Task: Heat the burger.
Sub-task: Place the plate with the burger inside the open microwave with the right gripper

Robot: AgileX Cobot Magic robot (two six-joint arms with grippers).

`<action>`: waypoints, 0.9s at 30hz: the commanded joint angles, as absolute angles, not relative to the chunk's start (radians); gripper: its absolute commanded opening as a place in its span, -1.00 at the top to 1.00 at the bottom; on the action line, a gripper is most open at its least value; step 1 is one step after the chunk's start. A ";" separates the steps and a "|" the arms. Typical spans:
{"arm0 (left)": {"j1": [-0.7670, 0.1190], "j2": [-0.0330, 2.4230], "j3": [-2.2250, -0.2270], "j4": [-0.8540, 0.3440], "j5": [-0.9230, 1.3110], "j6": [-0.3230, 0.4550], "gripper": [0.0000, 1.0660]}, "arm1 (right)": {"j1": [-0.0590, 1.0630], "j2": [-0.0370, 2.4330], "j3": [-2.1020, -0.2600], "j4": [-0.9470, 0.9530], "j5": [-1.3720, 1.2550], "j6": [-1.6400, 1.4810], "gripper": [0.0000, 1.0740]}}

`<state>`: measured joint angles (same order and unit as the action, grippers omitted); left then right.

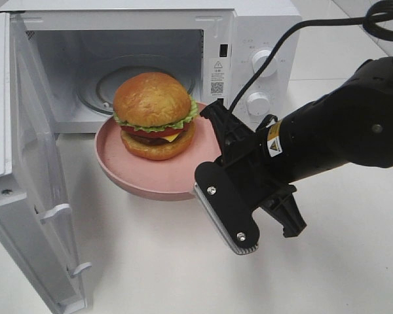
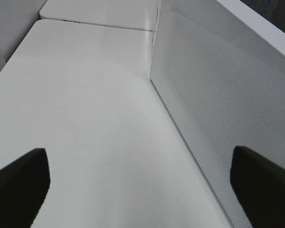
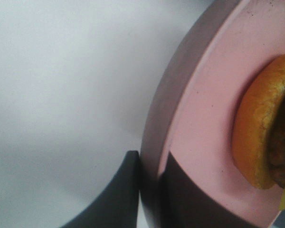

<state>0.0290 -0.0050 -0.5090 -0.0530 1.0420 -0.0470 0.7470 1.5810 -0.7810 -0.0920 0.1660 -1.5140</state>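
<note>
The burger [image 1: 154, 114], with a golden-brown bun, green lettuce, tomato, cheese and dark patty, sits on a pink round plate [image 1: 118, 163]. The plate is held level just in front of the open microwave [image 1: 262, 39], above the table. My right gripper [image 1: 208, 157] is shut on the plate's right rim. In the right wrist view its fingers [image 3: 128, 199] pinch the pink rim [image 3: 199, 118], with the burger's lower bun [image 3: 256, 133] beside them. My left gripper [image 2: 137, 161] is open and empty over the white table, next to the microwave door [image 2: 218, 95]. It is out of the high view.
The microwave door [image 1: 26, 163] stands swung open at the left. The glass turntable [image 1: 111, 82] lies inside the cavity behind the burger. Two knobs [image 1: 259, 101] are on the microwave's right panel. A black cable [image 1: 281, 46] runs over the microwave's right side.
</note>
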 commanded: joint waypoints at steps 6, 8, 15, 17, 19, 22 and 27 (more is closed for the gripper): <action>0.027 -0.024 -0.505 -0.055 1.034 -0.046 -0.83 | 0.757 1.643 -0.874 -0.098 0.091 -1.459 1.00; 0.027 -0.024 -0.505 -0.055 1.034 -0.046 -0.83 | 0.757 1.660 -0.892 -0.101 0.091 -1.452 1.00; 0.027 -0.024 -0.505 -0.055 1.034 -0.046 -0.83 | 0.757 1.709 -0.951 -0.101 0.101 -1.420 1.00; 0.027 -0.024 -0.505 -0.055 1.034 -0.046 -0.83 | 0.757 1.715 -0.958 -0.101 0.106 -1.415 1.00; 0.027 -0.024 -0.505 -0.055 1.034 -0.046 -0.83 | 0.757 1.727 -0.982 -0.101 0.110 -1.408 1.00; 0.027 -0.024 -0.505 -0.055 1.034 -0.046 -0.83 | 0.757 1.727 -0.985 -0.101 0.110 -1.408 1.00; 0.027 -0.024 -0.505 -0.055 1.034 -0.046 -0.83 | 0.757 1.739 -1.002 -0.102 0.108 -1.408 1.00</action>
